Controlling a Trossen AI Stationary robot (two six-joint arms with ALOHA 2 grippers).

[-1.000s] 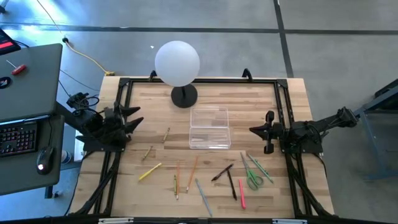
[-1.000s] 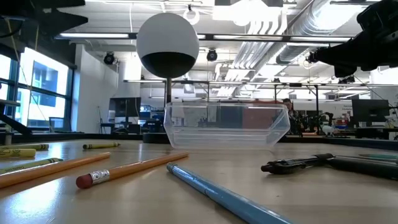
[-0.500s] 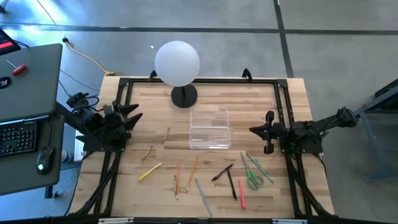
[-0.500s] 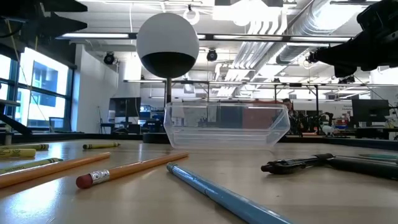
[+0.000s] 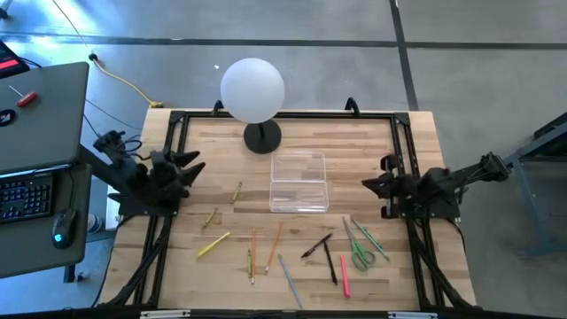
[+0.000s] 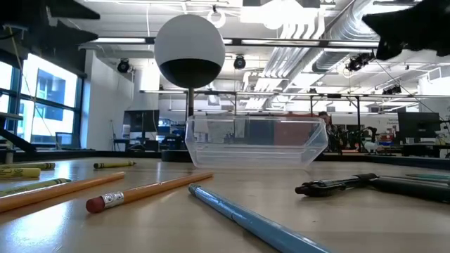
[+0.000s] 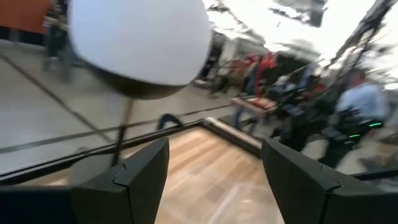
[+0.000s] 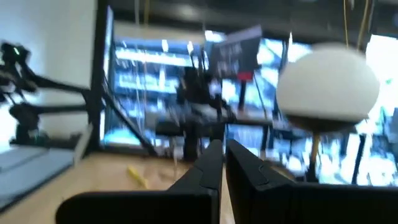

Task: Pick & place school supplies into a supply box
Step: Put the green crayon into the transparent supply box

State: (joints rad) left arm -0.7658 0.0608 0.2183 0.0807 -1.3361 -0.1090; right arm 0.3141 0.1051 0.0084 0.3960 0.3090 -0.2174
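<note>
I see the clear supply box (image 5: 299, 182) mid-counter, upright, empty as far as I can tell. Pens and pencils (image 5: 266, 246) lie scattered flat in front of it: yellow, orange, grey, black, red, green. Green-handled scissors (image 5: 361, 249) lie flat among them, toward the right arm's side.

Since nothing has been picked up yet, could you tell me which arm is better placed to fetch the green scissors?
Probably the right. The green scissors lie just below the right end effector, which is shut; the left end effector, open, sits across the table.
</note>
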